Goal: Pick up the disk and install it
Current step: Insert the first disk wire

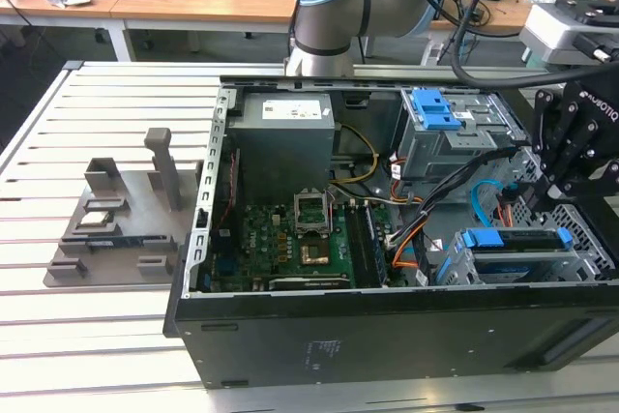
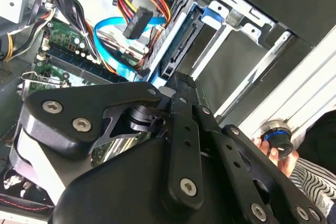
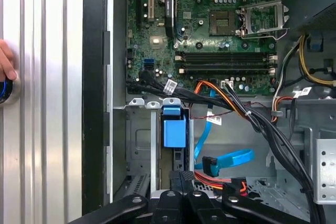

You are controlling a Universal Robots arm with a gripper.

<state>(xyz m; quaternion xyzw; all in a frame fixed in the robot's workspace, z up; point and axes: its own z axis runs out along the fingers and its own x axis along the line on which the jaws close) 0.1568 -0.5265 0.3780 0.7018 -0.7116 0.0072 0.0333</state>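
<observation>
The silver hard drive in its blue plastic caddy (image 1: pixel 513 238) sits on edge in the grey metal drive cage (image 1: pixel 580 258) at the front lower corner of the open black computer case (image 1: pixel 387 336). The black multi-link end effector (image 1: pixel 542 195) hangs just above it, towards the exterior view's right. In the first wrist view the end effector's tips (image 3: pixel 182 177) are drawn together with nothing between them, just beside the caddy's blue tab (image 3: pixel 174 129) but not gripping it.

The case lies on its side on a slatted aluminium bench (image 1: pixel 97 94). A grey slotted stand (image 1: pixel 116 229) sits on the bench right beside the case, at the exterior view's left. Inside the case are a green motherboard (image 1: pixel 290 239), a grey power supply box (image 1: pixel 285 142), bundled cables, and a second grey bay topped by a blue plastic latch piece (image 1: pixel 435 108). Wooden desks with cables stand behind the bench. A person's hand (image 3: pixel 5 61) rests at a blue-ringed knob at the bench edge.

The drive's visible blue top edge runs across the exterior view from left to right, parallel to the near wall of the case, with its flat faces upright.
</observation>
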